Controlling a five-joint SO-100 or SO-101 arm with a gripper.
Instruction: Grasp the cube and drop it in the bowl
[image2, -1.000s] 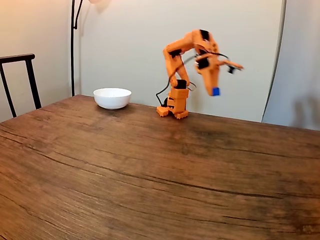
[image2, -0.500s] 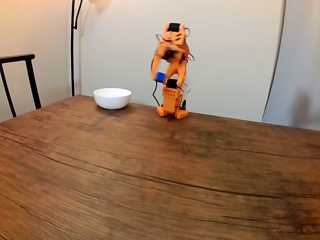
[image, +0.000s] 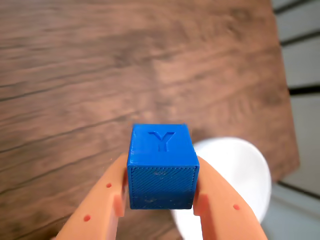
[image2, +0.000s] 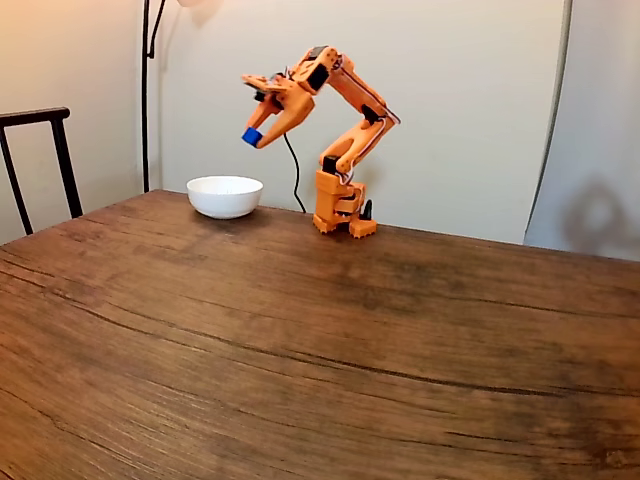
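A small bright-blue cube (image: 161, 165) with a raised "Y" on its top face is clamped between my orange fingers (image: 102, 200). My gripper (image: 161, 200) is shut on it. Below and to the right of the cube in the wrist view lies the white bowl (image: 235, 175), partly covered by a finger. In the fixed view the gripper (image2: 253, 138) holds the cube (image2: 251, 137) in the air, above the right rim of the bowl (image2: 224, 195), well clear of it.
The brown wooden table (image2: 300, 340) stretches toward the camera in the fixed view. My orange base (image2: 340, 205) stands at the table's far edge, right of the bowl. A dark chair back (image2: 40, 150) and a lamp pole (image2: 146, 90) stand at the left.
The arm has swung from the right of its base, past the middle, to the left, carrying the blue cube to a spot above the bowl. The bowl has not moved.
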